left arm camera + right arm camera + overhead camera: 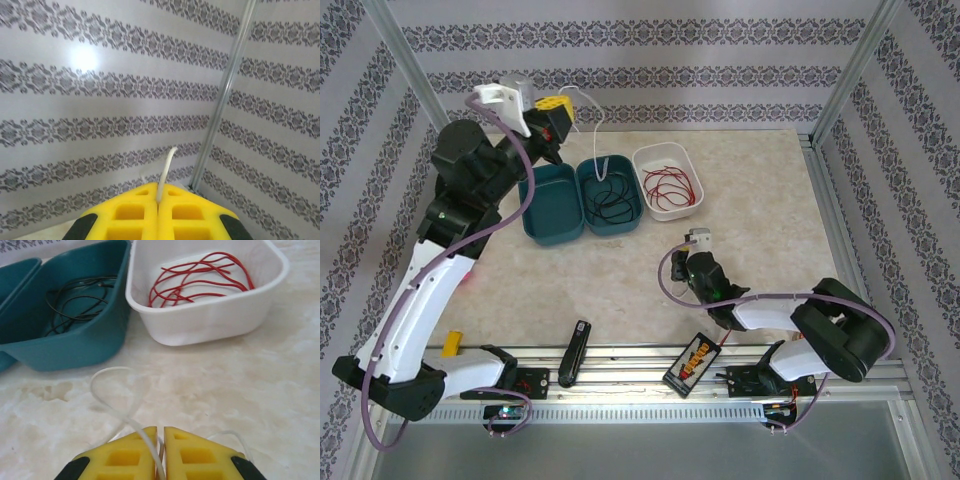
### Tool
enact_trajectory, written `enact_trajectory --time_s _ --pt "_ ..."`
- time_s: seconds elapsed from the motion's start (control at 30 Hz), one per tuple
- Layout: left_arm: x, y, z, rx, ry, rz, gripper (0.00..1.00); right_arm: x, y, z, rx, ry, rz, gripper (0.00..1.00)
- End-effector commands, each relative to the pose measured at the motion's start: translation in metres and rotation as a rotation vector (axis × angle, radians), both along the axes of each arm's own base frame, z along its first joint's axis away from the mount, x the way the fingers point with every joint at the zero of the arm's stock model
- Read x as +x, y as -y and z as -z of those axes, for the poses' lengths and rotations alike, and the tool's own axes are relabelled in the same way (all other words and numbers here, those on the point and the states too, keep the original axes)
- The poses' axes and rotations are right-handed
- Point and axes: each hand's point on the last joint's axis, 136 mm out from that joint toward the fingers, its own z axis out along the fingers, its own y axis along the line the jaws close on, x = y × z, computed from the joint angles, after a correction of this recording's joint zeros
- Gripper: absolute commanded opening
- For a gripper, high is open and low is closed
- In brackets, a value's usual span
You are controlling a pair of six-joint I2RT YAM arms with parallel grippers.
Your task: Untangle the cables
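Curling thinly, the white cable [111, 369] forms one loose loop.

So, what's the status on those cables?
Left gripper raised, shut on white cable, right gripper low, part open around it. Black cable in middle teal bin, red cable in white bin. Nothing blocking.

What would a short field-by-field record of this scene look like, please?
left gripper: shut on the white cable, raised near the back wall
right gripper: part open around the white cable, low over the table
white cable slack: a loop lying on the table just ahead of the right gripper
black cable: coiled inside a teal bin
red cable: coiled inside the white bin
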Motion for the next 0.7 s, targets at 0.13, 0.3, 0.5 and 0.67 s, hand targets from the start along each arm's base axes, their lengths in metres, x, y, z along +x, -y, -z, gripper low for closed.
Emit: enact_trajectory --time_s 0.13,0.3,0.5,0.67 --pt "0.004 -0.025 -0.004 0.013 0.004 -0.114 0.0 -0.005 0.019 -0.003 0.006 -0.012 0.06 0.09" --pt "0.037 -0.044 0.032 0.056 -0.112 -0.208 0.0 -0.007 0.022 -0.013 0.016 -0.014 0.059 0.09" --pt "0.085 -0.077 0.094 0.074 -0.294 -0.313 0.0 -0.014 0.027 -0.027 0.046 -0.015 0.063 0.14" --pt "0.117 -0.112 0.15 0.081 -0.446 -0.451 0.0 -0.018 0.033 -0.038 0.063 -0.008 0.065 0.15"
